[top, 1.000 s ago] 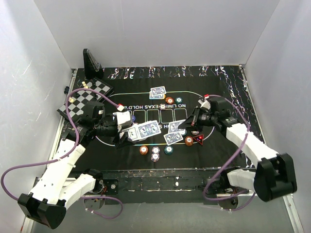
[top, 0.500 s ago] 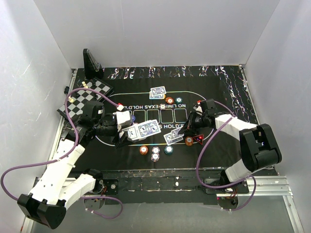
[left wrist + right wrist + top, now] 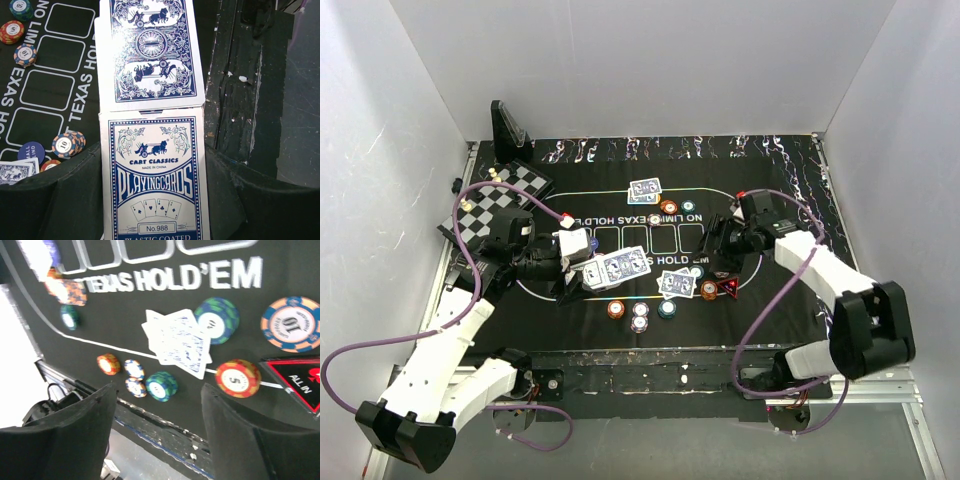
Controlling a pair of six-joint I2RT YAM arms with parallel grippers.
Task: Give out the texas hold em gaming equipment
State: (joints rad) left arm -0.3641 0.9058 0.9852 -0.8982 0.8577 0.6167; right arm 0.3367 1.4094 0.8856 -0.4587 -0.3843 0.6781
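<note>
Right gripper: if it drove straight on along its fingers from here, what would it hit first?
Most likely the small pile of face-down cards lying on the black mat. The right gripper is open and empty, aimed down at that spot. A teal chip sits just nearer, and depth is unclear, so it could touch that first.

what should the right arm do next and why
Probably swing the right gripper over to the deck box held by the left gripper and pinch the protruding card: the right jaws stand open and empty above cards lying on the mat, so that spot looks dealt.
</note>
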